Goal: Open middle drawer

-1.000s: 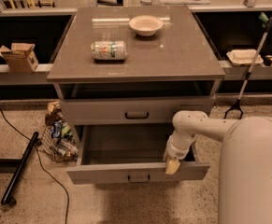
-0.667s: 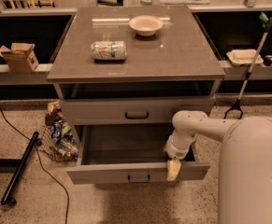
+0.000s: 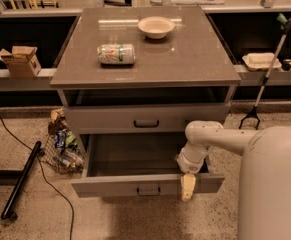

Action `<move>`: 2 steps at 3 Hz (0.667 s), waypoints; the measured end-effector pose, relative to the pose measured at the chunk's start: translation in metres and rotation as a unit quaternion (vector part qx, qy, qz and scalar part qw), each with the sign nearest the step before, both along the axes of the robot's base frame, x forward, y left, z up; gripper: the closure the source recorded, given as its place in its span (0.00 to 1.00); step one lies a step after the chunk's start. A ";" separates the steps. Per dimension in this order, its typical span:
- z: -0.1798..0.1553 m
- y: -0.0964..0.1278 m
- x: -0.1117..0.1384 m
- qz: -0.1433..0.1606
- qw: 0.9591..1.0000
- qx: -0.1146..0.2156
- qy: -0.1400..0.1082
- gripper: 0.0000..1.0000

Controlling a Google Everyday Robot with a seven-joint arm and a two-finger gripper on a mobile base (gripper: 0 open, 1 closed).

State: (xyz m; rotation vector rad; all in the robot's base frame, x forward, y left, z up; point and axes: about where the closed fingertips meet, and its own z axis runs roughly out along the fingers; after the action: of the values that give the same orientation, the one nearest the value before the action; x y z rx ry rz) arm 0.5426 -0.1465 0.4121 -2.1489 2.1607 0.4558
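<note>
Grey and pulled well out at the near side, the middle drawer [image 3: 110,185] has the cream gripper [image 3: 188,186] hanging over its front panel, just right of the loop handle [image 3: 148,189]; whether the gripper is open or closed cannot be told. Behind, the upper drawer [image 3: 105,119] is shut. On the countertop [image 3: 200,54] a can [image 3: 116,54] lies sideways, with a bowl [image 3: 156,26] farther back.
</note>
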 end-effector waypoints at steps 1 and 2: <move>0.007 0.001 -0.020 0.010 1.000 0.002 0.003 0.00; 0.006 -0.002 -0.038 0.009 1.000 0.001 0.019 0.18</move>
State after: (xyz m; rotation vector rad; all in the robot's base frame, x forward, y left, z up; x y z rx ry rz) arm 0.5042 -0.1481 0.4176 -2.1788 2.1611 0.5025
